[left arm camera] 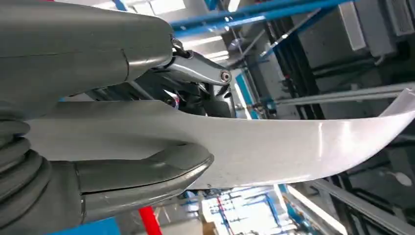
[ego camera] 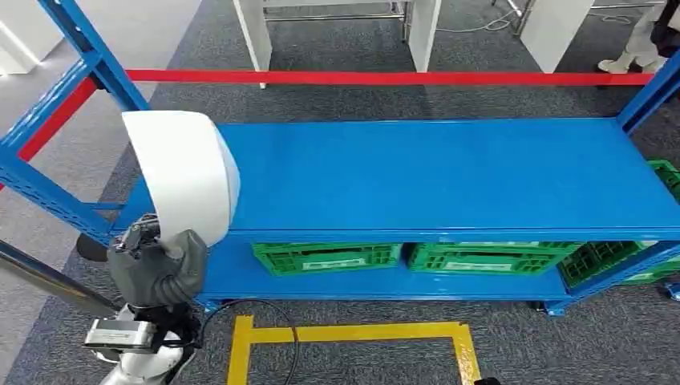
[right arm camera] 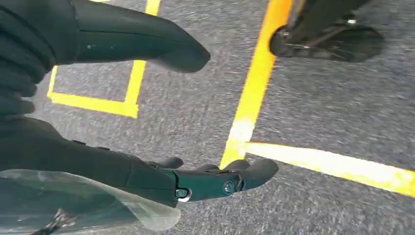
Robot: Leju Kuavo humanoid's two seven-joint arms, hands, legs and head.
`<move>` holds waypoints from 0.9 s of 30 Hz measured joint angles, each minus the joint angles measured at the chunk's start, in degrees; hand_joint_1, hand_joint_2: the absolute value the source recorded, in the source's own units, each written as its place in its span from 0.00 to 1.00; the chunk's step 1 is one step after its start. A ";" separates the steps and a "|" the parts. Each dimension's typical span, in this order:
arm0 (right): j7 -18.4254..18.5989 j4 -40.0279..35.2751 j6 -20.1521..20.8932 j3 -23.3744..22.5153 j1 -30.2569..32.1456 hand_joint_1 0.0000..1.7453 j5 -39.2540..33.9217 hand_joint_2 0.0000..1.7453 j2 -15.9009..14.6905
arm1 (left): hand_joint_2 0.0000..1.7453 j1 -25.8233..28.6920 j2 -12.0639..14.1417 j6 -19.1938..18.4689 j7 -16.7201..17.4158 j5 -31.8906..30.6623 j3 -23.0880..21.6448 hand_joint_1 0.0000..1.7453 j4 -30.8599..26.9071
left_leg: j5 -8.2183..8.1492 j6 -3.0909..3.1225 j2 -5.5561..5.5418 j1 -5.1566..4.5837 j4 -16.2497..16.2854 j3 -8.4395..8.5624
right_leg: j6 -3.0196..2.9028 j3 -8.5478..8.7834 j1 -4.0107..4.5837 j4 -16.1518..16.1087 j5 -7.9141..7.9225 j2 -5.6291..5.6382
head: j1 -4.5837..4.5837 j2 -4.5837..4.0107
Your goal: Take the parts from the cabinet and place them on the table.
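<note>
Judging from the frames, the task is partway: one part is out, placement is not yet done. Blue rack (ego camera: 449, 172) is faced in the head view, top shelf bare, green crates (ego camera: 329, 257) sitting on the lower shelf. White curved part (ego camera: 186, 172) is held raised at the rack's left end, clamped between thumb and fingers of the left hand (ego camera: 156, 265). Right hand (right arm camera: 147, 117) hangs over the taped floor, fingers apart, nothing gripped. No table is seen.
</note>
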 joint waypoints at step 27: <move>0.35 0.00 0.48 -0.02 -0.18 0.00 0.72 1.00 0.13 | 1.00 1.21 -0.28 2.62 -0.09 -3.06 0.55 1.00 -0.92 | -5.30 -0.63 0.30 0.27 5.55 -5.44 | 0.14 2.25 -0.41 -0.29 -1.62 -0.13 | 0.26 0.00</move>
